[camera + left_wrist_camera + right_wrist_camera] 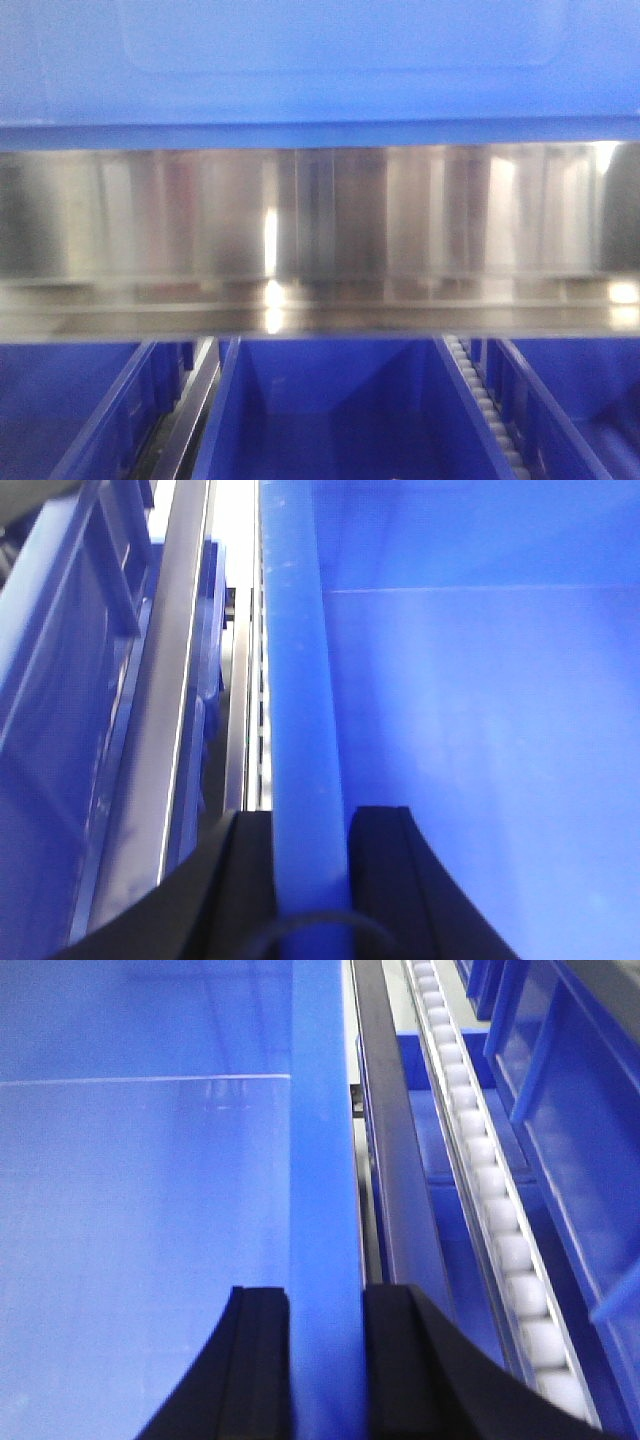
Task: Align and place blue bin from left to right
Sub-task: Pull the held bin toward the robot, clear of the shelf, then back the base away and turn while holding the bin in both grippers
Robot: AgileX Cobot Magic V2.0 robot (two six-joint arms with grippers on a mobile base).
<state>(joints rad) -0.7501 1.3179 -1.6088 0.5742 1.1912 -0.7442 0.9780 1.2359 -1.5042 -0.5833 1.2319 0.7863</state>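
While astride opposite walls, left gripper (308,825) and right gripper (327,1300) clamped on blue bin (480,730).

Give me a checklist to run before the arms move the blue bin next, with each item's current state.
1. Left end effector astride the blue bin wall: ok, fingers pressed on both faces.
2. Right end effector astride the opposite wall: ok.
3. Bin interior free of loose items: ok in both wrist views.
4. Wall apart from the roller track on the right: ok.
5. Bin level against the steel beam: cannot tell, front view blurred.
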